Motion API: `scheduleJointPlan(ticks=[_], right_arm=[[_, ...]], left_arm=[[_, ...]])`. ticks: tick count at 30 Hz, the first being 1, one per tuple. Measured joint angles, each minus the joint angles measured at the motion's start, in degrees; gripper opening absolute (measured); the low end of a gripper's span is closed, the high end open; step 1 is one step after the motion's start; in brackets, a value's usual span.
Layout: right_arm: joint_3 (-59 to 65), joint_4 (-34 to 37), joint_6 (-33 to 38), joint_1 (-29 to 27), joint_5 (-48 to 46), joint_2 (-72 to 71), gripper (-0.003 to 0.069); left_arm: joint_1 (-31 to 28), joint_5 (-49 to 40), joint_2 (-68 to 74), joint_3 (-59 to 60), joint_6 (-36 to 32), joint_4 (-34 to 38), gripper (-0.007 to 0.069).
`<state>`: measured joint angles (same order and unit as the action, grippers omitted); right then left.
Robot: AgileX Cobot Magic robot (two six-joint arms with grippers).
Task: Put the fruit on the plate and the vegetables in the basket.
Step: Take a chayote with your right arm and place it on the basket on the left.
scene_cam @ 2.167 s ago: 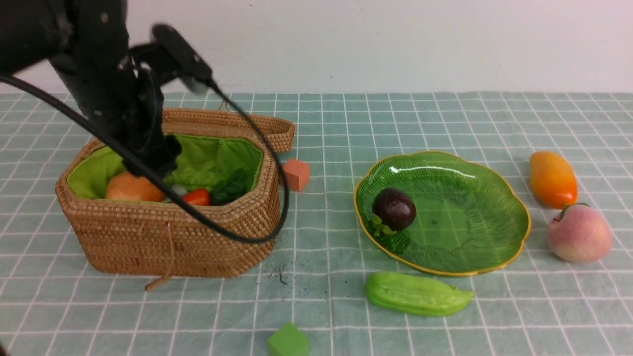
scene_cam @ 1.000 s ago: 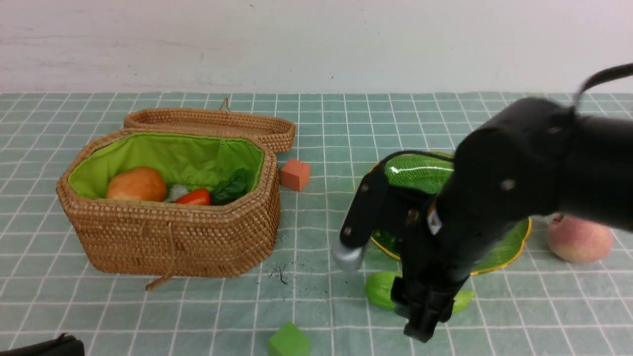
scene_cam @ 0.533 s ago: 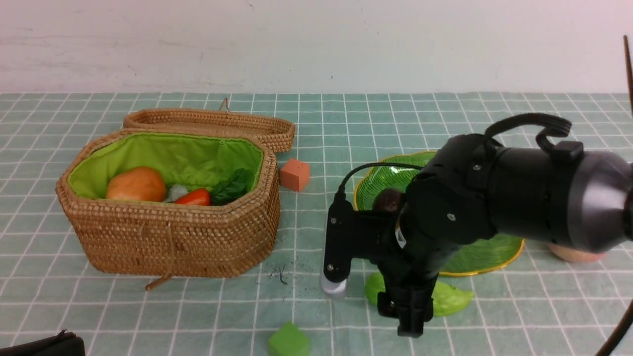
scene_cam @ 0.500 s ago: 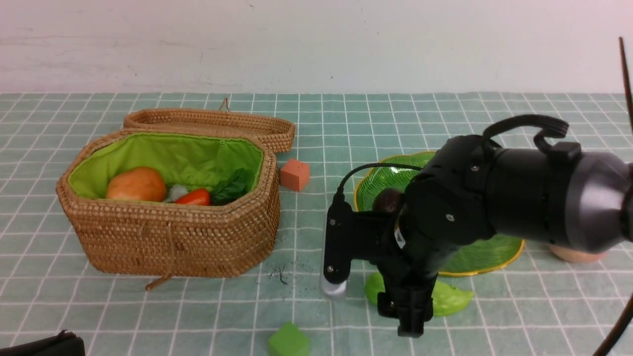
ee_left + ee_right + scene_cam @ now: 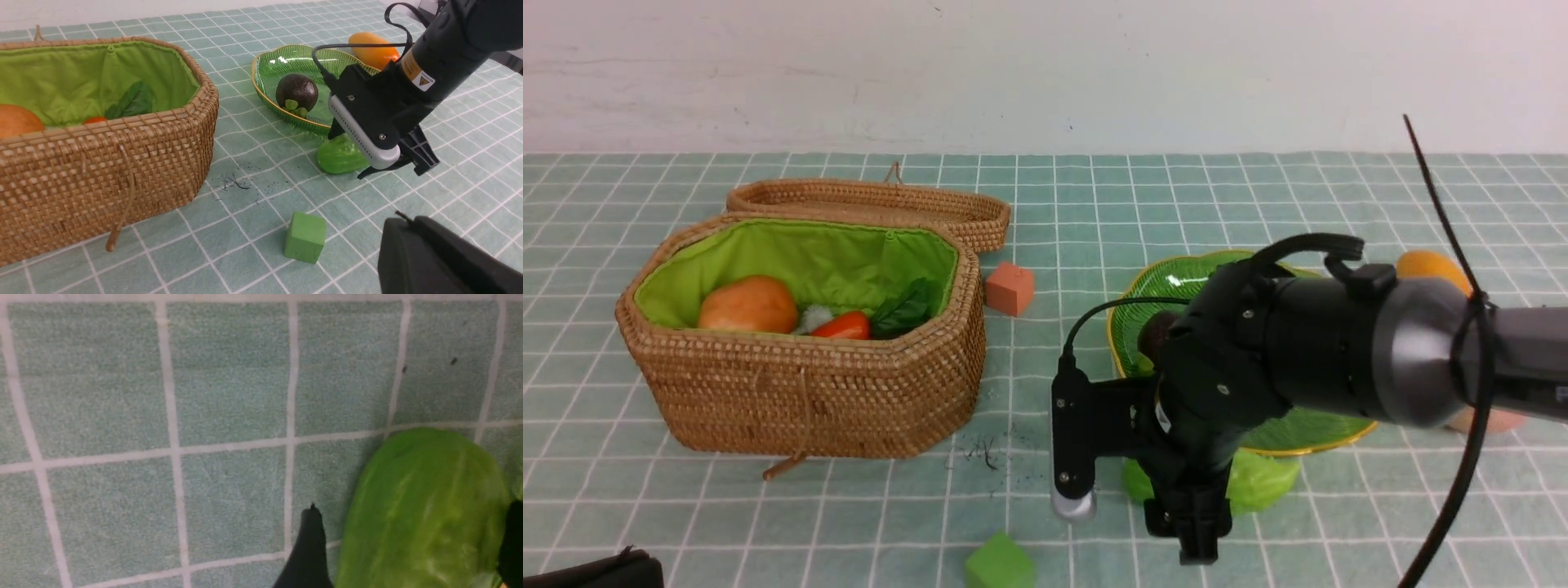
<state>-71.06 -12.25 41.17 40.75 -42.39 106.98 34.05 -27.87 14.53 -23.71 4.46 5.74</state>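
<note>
At the far left only a black edge of the left gripper (image 5: pixel 588 569) shows, and I cannot tell how its jaws stand. Beyond it sits the large octagonal woven wicker basket (image 5: pixel 800 384) with bright green cloth lining, its hinged wicker lid (image 5: pixel 874 204) thrown open behind it on the table (image 5: pixel 1045 204) with its pale green checked cloth. Inside lie the tan-orange toy potato (image 5: pixel 747 304) and, beside it, the red-orange carrot (image 5: pixel 843 326) with dark green leaves. A small orange cube (image 5: pixel 1010 287) stands just beside the basket's far right corner, and a small green cube (image 5: pixel 999 563) sits near the front edge. Right of that, the right gripper (image 5: pixel 1192 535) points down at the table with its jaws spread on either side of the middle of the light-green bumpy gourd (image 5: pixel 1262 482), which lies on the cloth just in front of the plate; whether the fingers touch it is unclear. The wide translucent green glass plate (image 5: pixel 1168 286) with a gold-edged wavy rim holds the round dark-purple mangosteen (image 5: pixel 297 92). The oblong orange-yellow mango (image 5: pixel 1425 265) lies on the table beyond the plate's right side, and the fuzzy pink peach (image 5: pixel 1486 420) shows as a sliver under the right arm.
</note>
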Motion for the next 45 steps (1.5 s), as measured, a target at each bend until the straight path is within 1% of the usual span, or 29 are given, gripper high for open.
scheduleJointPlan(ticks=[12, 15, 17, 18, 19, 24, 29, 31, 32, 34, 37, 40, 41, 42, 45], right_arm=[[0.06, 0.53, -1.46, -0.82, -0.97, 1.71, 0.0571], [0.06, 0.63, -2.0, -0.93, -1.72, 2.25, 0.0545], [0.06, 0.63, -2.09, -0.99, -1.95, 2.3, 0.0515], [0.06, 0.63, -2.14, -1.0, -2.12, 2.32, 0.0468], [0.06, 0.63, -2.21, -0.94, -2.34, 2.32, 0.0453], [-0.93, 1.7, -4.12, 0.12, -4.9, 2.25, 0.0454], [-6.39, 6.65, -4.7, 2.44, -7.84, -0.05, 0.0454], [-12.33, 9.8, -5.28, 3.61, -9.02, -2.44, 0.0454], [-12.33, 9.99, -5.38, 3.71, -9.0, -2.44, 0.0454], [-20.47, 12.72, -6.09, 4.23, -8.43, -4.0, 0.0454], [-30.47, 16.9, -6.18, 4.29, -4.89, -3.95, 0.0454], [-36.97, 20.27, -5.52, 4.29, -1.97, -2.5, 0.0454], [-40.48, 22.71, -4.67, 4.29, 0.1, -0.97, 0.0454], [-41.36, 23.82, -4.32, 4.29, 0.76, -0.43, 0.0454], [-46.45, 30.09, -0.75, 4.34, 7.86, 5.36, 0.0454]], left_arm=[[0.0, 0.0, 0.0, 0.0, 0.0, 0.0, -0.0013], [0.0, 0.0, 0.0, 0.0, 0.0, 0.0, -0.0013], [0.0, 0.0, 0.0, 0.0, 0.0, 0.0, -0.0013], [0.0, 0.0, 0.0, 0.0, 0.0, 0.05, -0.0013], [0.0, 0.0, 0.0, 0.0, 0.0, 0.18, -0.0013], [0.0, 0.2, 0.0, 0.0, 0.0, 2.66, -0.0013], [0.0, 3.55, 0.0, 0.0, 0.0, 5.06, -0.0013], [0.0, 6.54, 0.0, 0.0, 0.0, 5.32, -0.0013], [0.0, 6.54, 0.0, 0.0, 0.0, 5.32, -0.0013], [0.0, 8.71, 0.0, 0.0, -0.1, 5.18, -0.0013], [0.0, 9.89, 0.0, 0.0, -0.18, 3.26, -0.0013], [0.0, 10.14, 0.0, 0.0, -0.22, 1.8, -0.0013], [0.0, 10.3, 0.0, 0.0, -0.22, 0.79, -0.0013], [0.0, 10.3, 0.0, 0.0, -0.22, 0.61, -0.0013], [0.0, 10.3, 0.0, 0.0, -0.22, -0.13, -0.0013]])
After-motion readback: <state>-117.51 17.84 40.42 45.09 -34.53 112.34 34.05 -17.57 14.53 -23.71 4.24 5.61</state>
